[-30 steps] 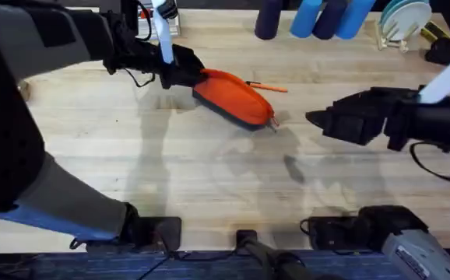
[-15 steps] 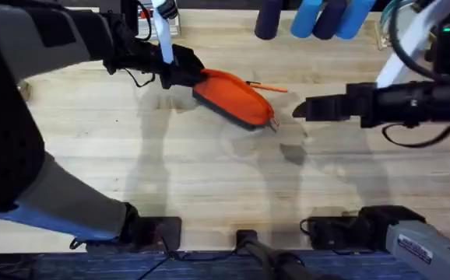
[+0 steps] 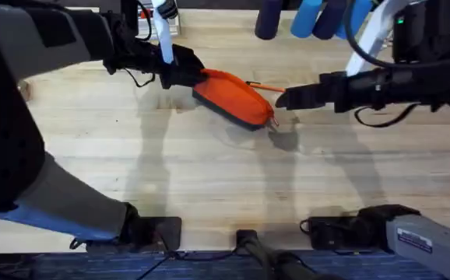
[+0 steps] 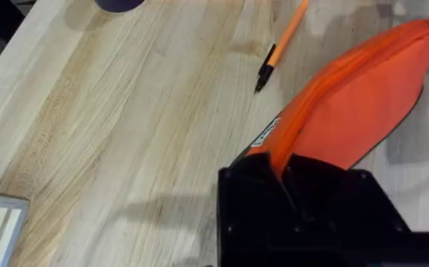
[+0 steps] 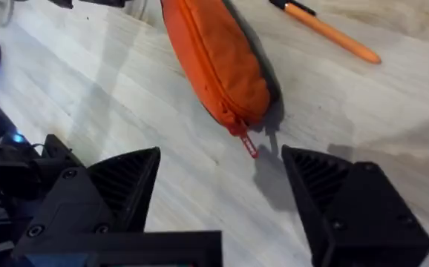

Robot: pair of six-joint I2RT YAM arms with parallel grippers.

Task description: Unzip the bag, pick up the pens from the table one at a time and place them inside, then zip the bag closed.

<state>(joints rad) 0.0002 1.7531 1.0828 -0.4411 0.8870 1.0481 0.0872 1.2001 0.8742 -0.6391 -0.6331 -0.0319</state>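
An elongated orange fabric pencil pouch (image 3: 234,97) with a dark grey underside lies on the large light-coloured wooden butcher-block table (image 3: 209,171), toward its far middle, its zipper running along the upper seam. The left arm's black two-finger gripper (image 3: 184,74) is clamped on the pouch's left end; the left wrist view shows the orange fabric pinched between its fingers (image 4: 289,182). A slim orange-barrelled pen with a black end (image 3: 265,86) lies on the table just behind the pouch. The right arm's black gripper (image 3: 281,99) hovers near the pouch's right end, its fingers (image 5: 125,185) spread wide and holding nothing, with the small red zipper pull (image 5: 247,143) on the wood between them.
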